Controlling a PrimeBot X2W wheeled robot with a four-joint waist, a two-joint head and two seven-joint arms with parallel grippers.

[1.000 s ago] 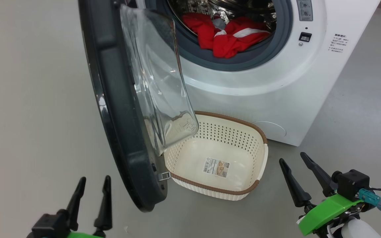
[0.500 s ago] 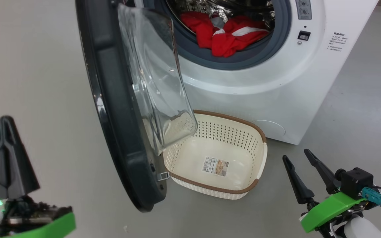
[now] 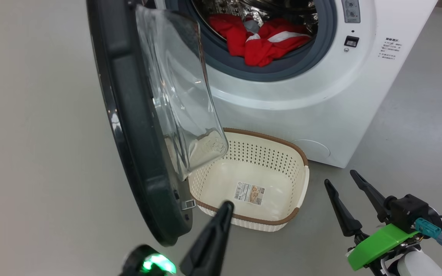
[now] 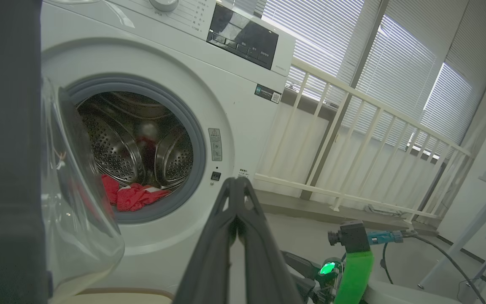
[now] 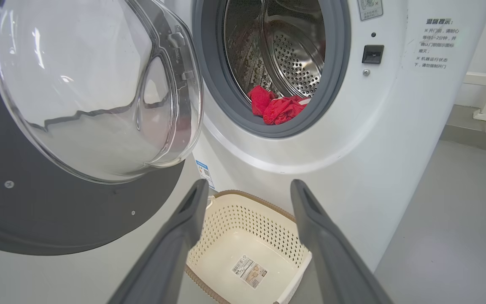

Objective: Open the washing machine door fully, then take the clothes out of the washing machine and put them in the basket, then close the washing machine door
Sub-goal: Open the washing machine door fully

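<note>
**While the door hangs open, the reds sit in the drum**

Starting at the left, the big round washing machine door (image 3: pixel 129 115), with its glossy black rim and bulging clear glass bowl (image 3: pixel 178 88), stands swung out from the opening, edge-on to the head camera. Just right of its bottom edge, the left end effector (image 3: pixel 225 209) rises from the lower frame, two dark fingers pressed flat together, nothing between them. On to the small cream-white perforated plastic basket (image 3: pixel 259 157) with the brown woven-look rim. It sits on the grey floor (image 3: pixel 44 153) right before the machine, a paper label (image 3: pixel 249 193) on its bottom, its left end behind the glass bowl.

Above it, the bright red, white-trimmed clothes (image 3: pixel 259 48) lie heaped at the mouth of the steel drum (image 5: pixel 293 55). They rest against the grey rubber ring (image 3: pixel 282 69) of the big white front-loading washing machine (image 3: pixel 320 107). Far right, the right end effector (image 3: pixel 340 177) hovers over the floor, fingers spread wide, empty.
</note>
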